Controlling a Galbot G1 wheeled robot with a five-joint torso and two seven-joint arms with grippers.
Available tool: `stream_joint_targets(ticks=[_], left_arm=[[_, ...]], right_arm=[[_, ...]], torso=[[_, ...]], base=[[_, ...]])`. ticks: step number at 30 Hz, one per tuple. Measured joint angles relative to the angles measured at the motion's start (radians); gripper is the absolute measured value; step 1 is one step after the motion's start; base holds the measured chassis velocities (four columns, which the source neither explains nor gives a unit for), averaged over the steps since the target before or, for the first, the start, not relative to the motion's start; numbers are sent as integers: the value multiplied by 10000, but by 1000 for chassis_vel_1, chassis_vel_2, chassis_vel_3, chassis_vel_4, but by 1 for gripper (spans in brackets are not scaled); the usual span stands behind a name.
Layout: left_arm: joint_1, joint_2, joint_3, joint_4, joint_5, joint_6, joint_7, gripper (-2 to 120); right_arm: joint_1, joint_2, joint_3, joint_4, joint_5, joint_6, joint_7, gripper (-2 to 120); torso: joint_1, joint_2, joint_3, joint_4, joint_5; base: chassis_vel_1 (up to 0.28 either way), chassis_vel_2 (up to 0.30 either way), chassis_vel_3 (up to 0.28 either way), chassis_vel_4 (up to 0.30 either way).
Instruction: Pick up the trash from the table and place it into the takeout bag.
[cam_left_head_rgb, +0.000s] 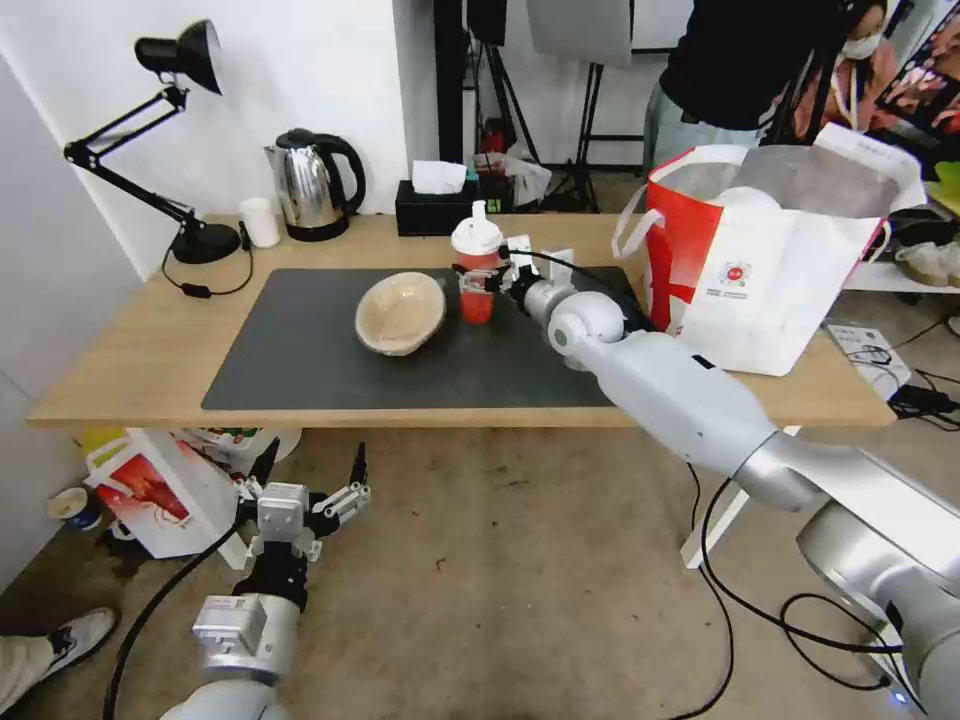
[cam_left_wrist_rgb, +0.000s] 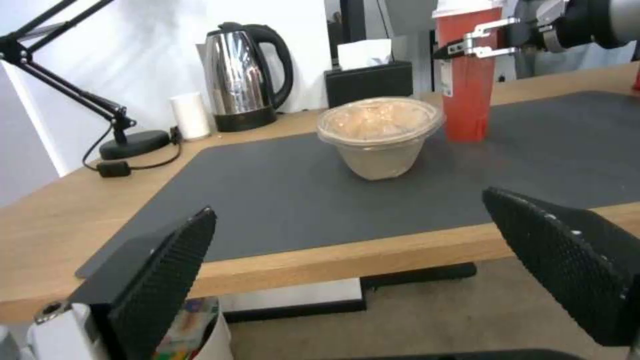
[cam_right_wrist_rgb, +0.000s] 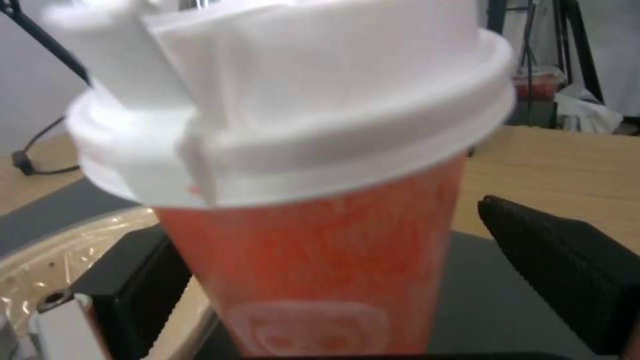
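Red drink cup, light and crushable, is straddled mid-body by the spread right end effector; left end effector is parked, fingers apart.

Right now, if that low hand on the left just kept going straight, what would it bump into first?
Probably the beige bowl: the left hand hangs open above table height, pointing at the desk. The bowl lies ahead; depth is unclear.

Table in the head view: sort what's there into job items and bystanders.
Job items:
- red drink cup with white domed lid, between the right gripper's fingers
- beige pulp bowl
- white-and-red foil-lined takeout bag

Bystanders:
- steel kettle
- black desk lamp
- black tissue box
- small white cup
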Motion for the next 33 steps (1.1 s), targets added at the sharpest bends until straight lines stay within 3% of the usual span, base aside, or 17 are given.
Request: stream_joint_targets(ticks=[3,5,7,11,16,27,33], left_arm=[[0,0,0,0,0,0,0,100],[0,0,0,0,0,0,0,100],[1,0,0,0,0,0,0,100],[0,0,0,0,0,0,0,100],[0,0,0,0,0,0,0,100],[0,0,0,0,0,0,0,100],[0,0,0,0,0,0,0,100]], right_arm=[[4,-2,-3,-1,23,19,-55,98],[17,-49,-15,121,161,26,-85,86],[18,-65,-16,169,202,20,-83,85],[-122,-175,-11,414,287,2,-69,65],[-336,-297,75,626,284,13,-37,51],[-442,-637,198,973,331,-59,35,28],[224,-954,269,1207,635,-290,201,15]], torso=[[0,0,0,-1,0],[0,0,0,-1,0],[0,0,0,-2,0],[0,0,-2,-2,1],[-3,1,-3,-1,2],[-2,0,0,0,2],[-1,0,1,-2,-2]], base=[[0,0,0,0],[0,0,0,0],[0,0,0,0],[0,0,0,0],[0,0,0,0],[0,0,0,0],[0,0,0,0]])
